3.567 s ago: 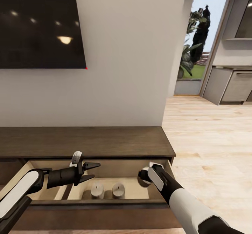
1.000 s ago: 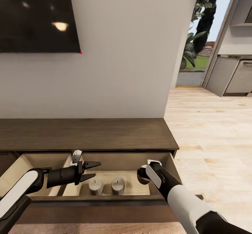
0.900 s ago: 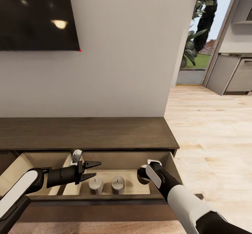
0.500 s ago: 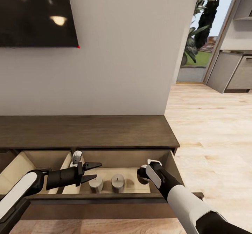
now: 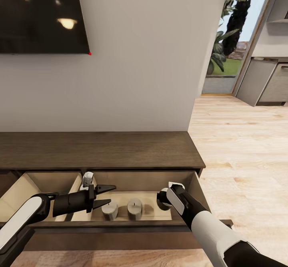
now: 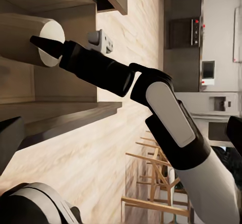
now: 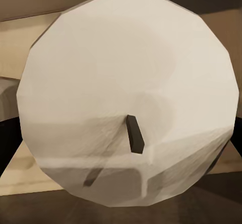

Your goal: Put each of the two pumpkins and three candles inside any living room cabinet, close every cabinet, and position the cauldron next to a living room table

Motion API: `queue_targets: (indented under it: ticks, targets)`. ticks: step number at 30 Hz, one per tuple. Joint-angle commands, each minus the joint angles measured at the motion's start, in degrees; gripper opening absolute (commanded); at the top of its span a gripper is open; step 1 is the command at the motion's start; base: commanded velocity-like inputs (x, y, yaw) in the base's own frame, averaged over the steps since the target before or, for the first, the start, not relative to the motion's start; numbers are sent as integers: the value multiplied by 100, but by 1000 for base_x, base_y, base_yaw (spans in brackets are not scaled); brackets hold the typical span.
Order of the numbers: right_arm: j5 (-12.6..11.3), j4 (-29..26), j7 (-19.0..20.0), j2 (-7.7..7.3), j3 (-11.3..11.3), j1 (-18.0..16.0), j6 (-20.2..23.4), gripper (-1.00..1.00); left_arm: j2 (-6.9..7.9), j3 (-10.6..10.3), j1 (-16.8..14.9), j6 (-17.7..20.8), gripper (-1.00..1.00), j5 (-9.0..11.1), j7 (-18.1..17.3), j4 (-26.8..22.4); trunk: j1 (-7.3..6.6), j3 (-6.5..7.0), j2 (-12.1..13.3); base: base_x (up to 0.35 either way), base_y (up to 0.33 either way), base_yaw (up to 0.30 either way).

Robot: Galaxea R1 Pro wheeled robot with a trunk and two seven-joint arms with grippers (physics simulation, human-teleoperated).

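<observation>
Candle [image 7: 128, 98] in right pincer [image 5: 163, 200] above drawer [image 5: 182, 179]

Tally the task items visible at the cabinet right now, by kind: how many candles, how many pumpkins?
Candles standing in the open drawer of the cabinet: 2, left and right
Candles held in the right tool: 1
Pumpkins: 0
Total: 3
</observation>
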Motion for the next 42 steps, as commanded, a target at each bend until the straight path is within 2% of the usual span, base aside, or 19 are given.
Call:
queue_targets:
  ticks: [1,9,14,17,19,23,25,42]
  targets:
    - [-72,-8,-59,-5,40,-4,6,100,3,-5,-4,5,100,81,58,-2,-1,-5,-2,0,0,0]
    - [-75,-12,-34,-5,40,-4,-51,100,6,3,-4,5,100,120,58,17,-1,-5,-2,0,0,0]
    - [-72,-1,430,-13,40,-4,-125,100,7,4,-3,5,100,122,58,19,-1,-5,-2,0,0,0]
    - [-63,1,544,-13,46,-4,-227,100,7,4,-3,5,100,122,58,19,-1,-5,-2,0,0,0]
    - [-42,13,560,-13,137,-4,-398,100,7,2,-4,5,100,123,58,19,-1,-5,-2,0,0,0]
    - [40,286,563,-9,477,-4,-781,100,7,2,-4,5,100,123,58,19,-1,-5,-2,0,0,0]
    - [47,365,564,-12,520,-4,-907,100,7,0,-3,5,100,123,58,19,-1,-5,-2,0,0,0]
    - [46,432,550,-13,567,-4,-1372,100,1,-5,-4,5,100,121,58,19,-1,-5,-2,0,0,0]
